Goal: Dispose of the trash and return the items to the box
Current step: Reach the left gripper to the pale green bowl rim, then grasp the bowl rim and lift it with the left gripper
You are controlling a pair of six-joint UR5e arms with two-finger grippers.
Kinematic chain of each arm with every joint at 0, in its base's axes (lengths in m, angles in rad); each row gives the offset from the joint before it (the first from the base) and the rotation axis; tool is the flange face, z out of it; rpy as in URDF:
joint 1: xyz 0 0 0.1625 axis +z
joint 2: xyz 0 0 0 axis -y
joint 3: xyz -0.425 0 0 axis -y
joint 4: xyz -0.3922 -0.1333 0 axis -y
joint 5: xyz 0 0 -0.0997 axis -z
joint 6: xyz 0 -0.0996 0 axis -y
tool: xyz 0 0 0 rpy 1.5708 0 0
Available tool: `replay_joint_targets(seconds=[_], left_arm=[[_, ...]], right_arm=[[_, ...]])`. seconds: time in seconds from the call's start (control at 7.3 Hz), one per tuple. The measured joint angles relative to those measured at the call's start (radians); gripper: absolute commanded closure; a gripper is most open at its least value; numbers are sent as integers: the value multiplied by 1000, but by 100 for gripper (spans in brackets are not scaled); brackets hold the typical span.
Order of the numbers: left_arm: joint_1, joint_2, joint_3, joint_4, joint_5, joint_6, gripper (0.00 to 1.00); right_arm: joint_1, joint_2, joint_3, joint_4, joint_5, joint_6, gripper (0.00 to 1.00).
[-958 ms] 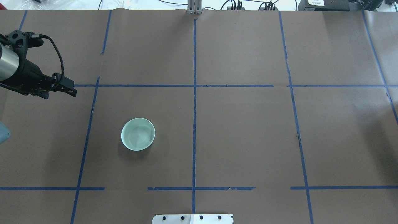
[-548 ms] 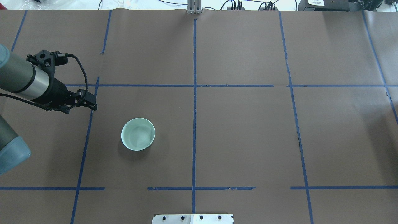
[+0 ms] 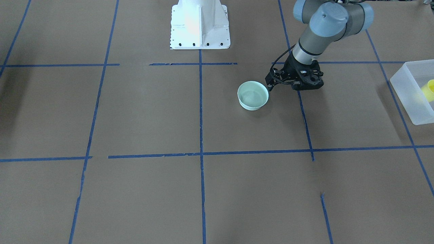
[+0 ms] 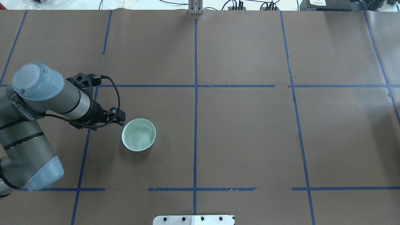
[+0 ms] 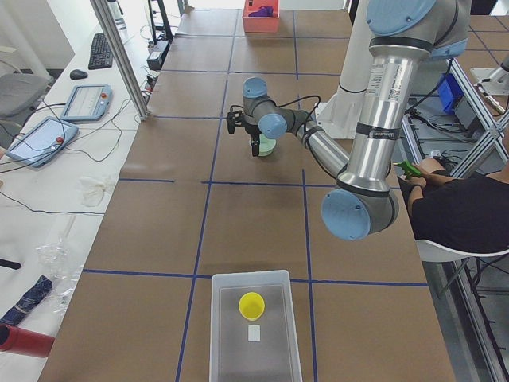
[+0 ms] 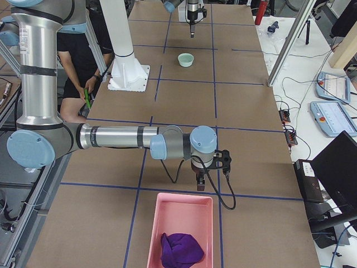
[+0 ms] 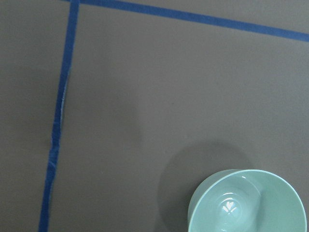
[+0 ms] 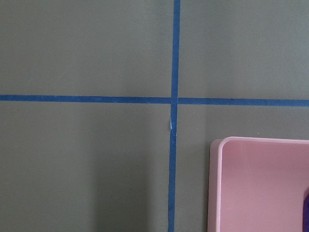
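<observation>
The yellow cup (image 3: 430, 88) lies inside the frosted white box (image 3: 407, 96) at the table's end on my left; it also shows in the exterior left view (image 5: 251, 305), in the box (image 5: 231, 342). A pale green bowl (image 4: 138, 134) stands upright and empty on the table. My left gripper (image 4: 121, 121) hangs just beside the bowl's left rim, its fingers wide apart and holding nothing. The left wrist view has the bowl (image 7: 246, 205) at its lower right. My right gripper (image 6: 199, 184) shows only in the exterior right view, so I cannot tell whether it is open or shut.
A pink bin (image 6: 184, 215) with a purple cloth (image 6: 178, 251) stands at the table's end on my right, close under the right gripper. The white robot base (image 3: 200, 25) is at the table's middle edge. Blue tape lines cross the brown paper.
My left arm has swung right and toward the robot's base, bringing its gripper from the far left up to the bowl's left rim. The bowl has not moved.
</observation>
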Motion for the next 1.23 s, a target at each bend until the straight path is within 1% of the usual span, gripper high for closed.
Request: replay_joint_targets(seconds=[0.14, 0.27, 0.41, 0.55, 0.68, 1.1, 1.23], left_arm=[[30, -13, 47, -50, 21, -33, 10], [47, -17, 94, -111, 33, -59, 26], [59, -19, 120, -149, 41, -76, 55], [70, -21, 131, -165, 44, -88, 81], [77, -21, 135, -171, 45, -100, 100], [80, -20, 121, -170, 46, -110, 100], [71, -11, 89, -160, 43, -110, 100]], right_arm=[[0, 0, -2, 0, 1, -2, 0], [0, 1, -2, 1, 1, -3, 0], [0, 2, -2, 1, 1, -3, 0], [0, 3, -2, 2, 1, -3, 0], [0, 4, -2, 2, 1, -2, 0], [0, 5, 0, 2, 2, -2, 0], [0, 6, 2, 2, 2, -2, 0]])
